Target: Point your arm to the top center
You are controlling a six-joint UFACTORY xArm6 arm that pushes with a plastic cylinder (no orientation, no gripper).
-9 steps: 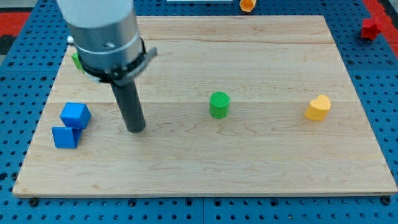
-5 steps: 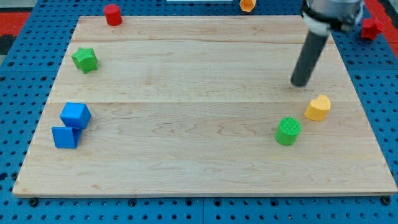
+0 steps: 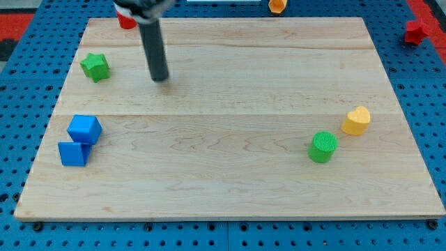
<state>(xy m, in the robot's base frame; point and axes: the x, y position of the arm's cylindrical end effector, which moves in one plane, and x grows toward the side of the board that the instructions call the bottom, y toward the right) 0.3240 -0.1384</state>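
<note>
My tip (image 3: 160,78) rests on the wooden board (image 3: 230,181) in its upper left part, to the right of the green star block (image 3: 95,67). The rod rises toward the view's top, beside the red cylinder (image 3: 125,21), which it partly hides at the board's top left edge. A blue cube and a blue triangular block touch each other at the left. A green cylinder (image 3: 323,147) and a yellow heart block (image 3: 356,120) sit close together at the right.
The board lies on a blue pegboard table (image 3: 28,90). An orange block (image 3: 277,5) lies off the board at the view's top. A red block (image 3: 416,31) lies off the board at the top right.
My tip moved from the board's upper right, above the yellow heart, across to the upper left. Since the earliest frame the green cylinder has shifted from the centre to beside the yellow heart.
</note>
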